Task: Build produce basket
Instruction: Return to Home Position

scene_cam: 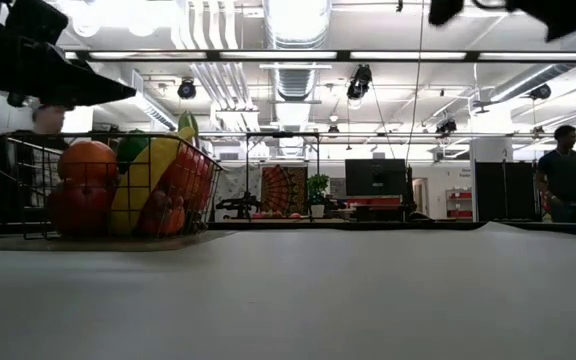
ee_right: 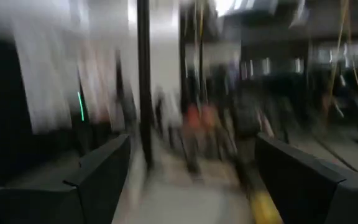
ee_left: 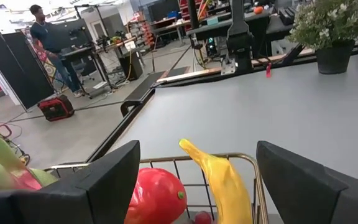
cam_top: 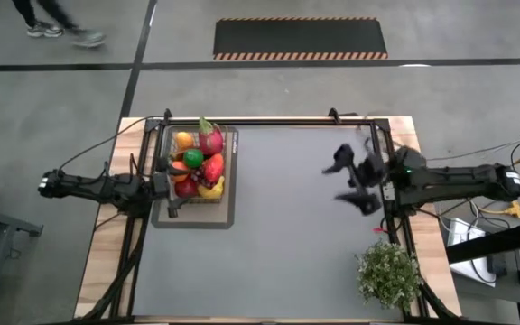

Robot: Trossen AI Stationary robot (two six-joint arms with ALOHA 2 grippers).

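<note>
The wire-mesh basket (cam_top: 197, 168) stands on a flat grey tray (cam_top: 194, 217) at the table's left. It holds the produce: a pink dragon fruit (cam_top: 209, 139), an orange (cam_top: 183, 140), a green lime (cam_top: 192, 159), red fruit and a yellow banana (ee_left: 221, 182). My left gripper (cam_top: 171, 187) hovers open at the basket's left side, and its fingers stand apart over the rim (ee_left: 255, 163). My right gripper (cam_top: 347, 181) is open and raised over the table's right half, with nothing between its fingers (ee_right: 107, 168).
A bushy potted plant (cam_top: 388, 273) stands at the table's near right corner. The grey table surface (cam_top: 287, 235) stretches between the basket and the right arm. People stand in the room beyond the table (scene_cam: 566, 170).
</note>
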